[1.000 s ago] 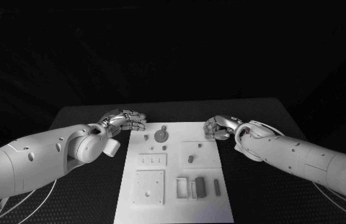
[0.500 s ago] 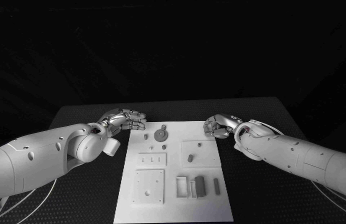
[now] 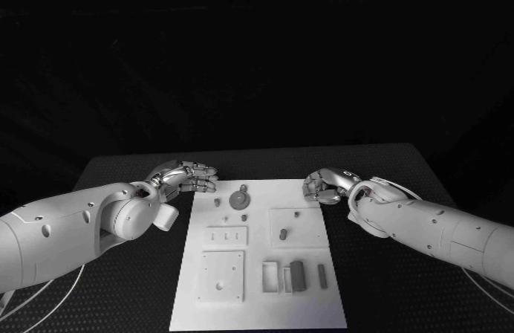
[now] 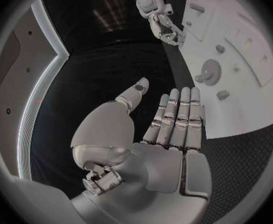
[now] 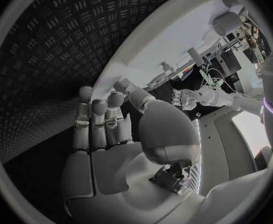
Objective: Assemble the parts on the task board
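The white task board lies in the middle of the black table. On its far end lies a grey gear-shaped part with small grey parts beside it. A grey peg sits mid-board, and a dark block stands near the front. My left hand hovers off the board's far left corner, fingers straight and together, holding nothing. My right hand hovers at the far right corner, also holding nothing. The left wrist view shows my left hand, the gear and the right hand.
Black checker-patterned table surface surrounds the board on all sides. Raised white plates with holes and slots sit on the board's left half. In the right wrist view the board's edge runs past my right hand.
My right hand has edged slightly toward the far side of the table. The left hand and the parts have stayed put.
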